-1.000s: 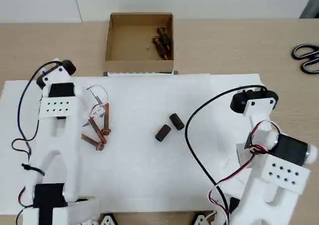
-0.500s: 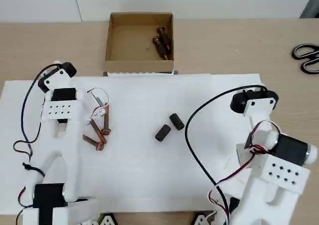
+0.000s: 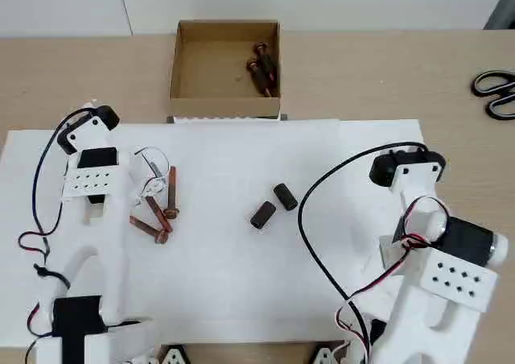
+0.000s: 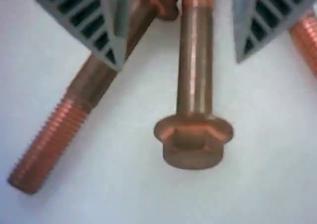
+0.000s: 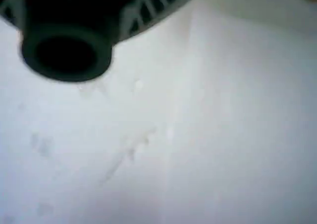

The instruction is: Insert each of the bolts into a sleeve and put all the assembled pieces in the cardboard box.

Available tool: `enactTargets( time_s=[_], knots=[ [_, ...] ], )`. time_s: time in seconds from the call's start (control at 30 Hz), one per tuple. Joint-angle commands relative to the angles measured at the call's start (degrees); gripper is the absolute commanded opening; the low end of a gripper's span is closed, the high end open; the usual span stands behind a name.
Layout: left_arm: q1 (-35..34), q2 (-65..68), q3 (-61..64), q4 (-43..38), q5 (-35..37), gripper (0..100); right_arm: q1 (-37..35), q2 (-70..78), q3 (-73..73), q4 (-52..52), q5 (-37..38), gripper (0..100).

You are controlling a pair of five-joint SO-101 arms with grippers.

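Across the worktop in the high view, the cardboard box is sitting at the far edge, with finished pieces lying against its right wall. Nearer than the box and off to its left, copper bolts are lying on the white sheet, and the left tool is hanging just over them. Two loose sleeves are lying nearer than the box, roughly in line with its right wall.

Seen from the left wrist, the left tool's jaws are standing apart, straddling the shank of one bolt. A slanted bolt is lying just beside it. Being stiff, smooth metal, the bolt will probably be rolling and slipping easily. Gripping across the plain shank near the flanged head looks best, leaving the threads free.

Seen from the right wrist, the right tool appears to be clamping a black sleeve, bore showing, over the sheet.
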Motion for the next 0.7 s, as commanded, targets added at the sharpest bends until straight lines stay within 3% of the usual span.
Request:
enactTargets(
  time_s=[0.0, 0.43, 0.67],
  knots=[
    [-0.35, -0.18, -0.13, -1.76, -0.26, 14, 0.22, -1.10, 0.26, -0.92, -0.26, 0.4],
    [-0.35, 0.09, 5.67, -9.49, -0.35, 14, 0.22, -1.10, 0.26, -0.92, -0.26, 0.4],
    [-0.53, 10.20, 2.15, -10.02, -0.35, 14, 0.22, -1.10, 0.26, -0.92, -0.26, 0.4]
  ],
)
